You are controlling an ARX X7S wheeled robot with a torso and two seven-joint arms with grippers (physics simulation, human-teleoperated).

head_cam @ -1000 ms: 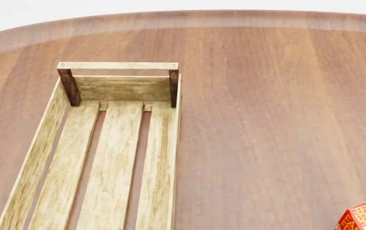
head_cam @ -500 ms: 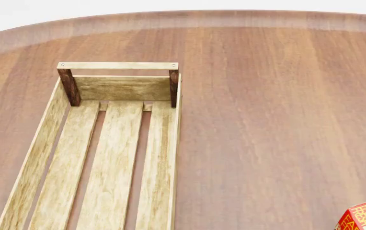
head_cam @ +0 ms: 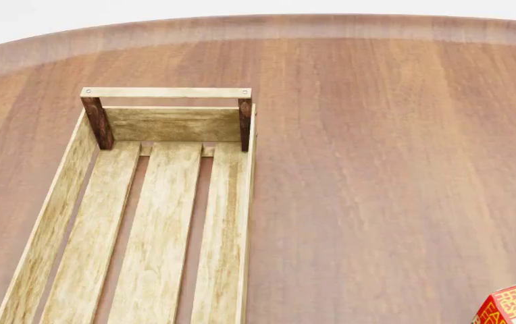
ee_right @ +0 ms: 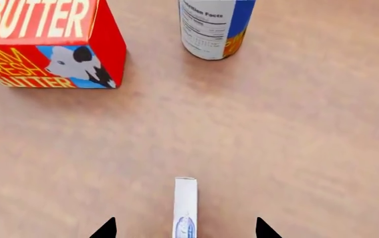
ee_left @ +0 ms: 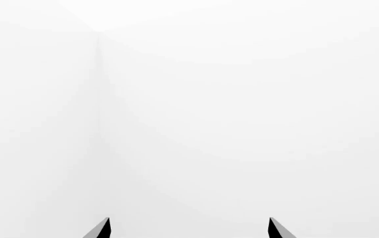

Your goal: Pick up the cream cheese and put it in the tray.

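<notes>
Cream cheese [ee_right: 185,207] is showing only in the right wrist view, standing on its thin edge on the desk [ee_right: 295,144], lined up between the two dark tips of the right pincer [ee_right: 185,229]. Those tips are sitting wide apart on either side of the box, touching nothing, and only their points are poking into the picture. The box's lower end is running out of frame, and a bit of blue logo is all I can make out on its narrow face.

Farther along the desk, the red butter box [ee_right: 47,42] is being cropped at the top and side, so only part of its lettering is reading. Near it, well apart from the cream cheese, the can [ee_right: 215,27] is showing just its lower part, white label and blue-and-yellow side.

From the head view, the tray [head_cam: 244,202] is lying on the left part of the desk, its near end cut off by the frame; the far rail handle and brown posts are plain. A red corner of the butter box is peeking in at the near right.

The left pincer [ee_left: 189,229] is facing blank white, its tips spread wide, holding nothing.
</notes>
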